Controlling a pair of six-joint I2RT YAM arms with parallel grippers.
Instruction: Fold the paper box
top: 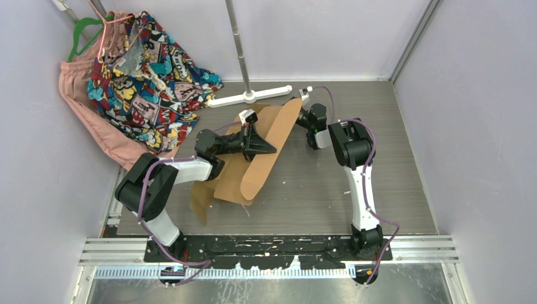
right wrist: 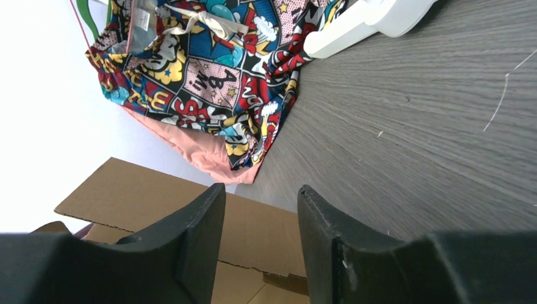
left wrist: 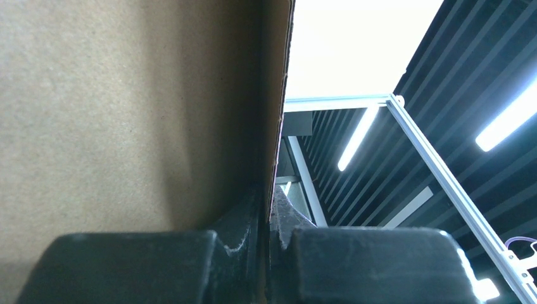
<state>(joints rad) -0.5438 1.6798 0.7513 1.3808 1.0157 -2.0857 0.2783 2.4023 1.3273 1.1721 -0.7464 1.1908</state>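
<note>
Your left hand (left wrist: 268, 212) is pinched tight on an edge of the paper box (top: 263, 158), which lies mid-bench (top: 392, 164) with one side lifted. Your right hand (right wrist: 261, 218) is parted and holding nothing, near the box's far end.

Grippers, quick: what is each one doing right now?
Left gripper: shut on an edge of the paper box.
Right gripper: open, nothing clamped between its fingers.

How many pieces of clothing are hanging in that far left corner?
2. A comic-print garment hangs in the far left corner; a pink garment shows left of and below it. Others may be hidden.
</note>
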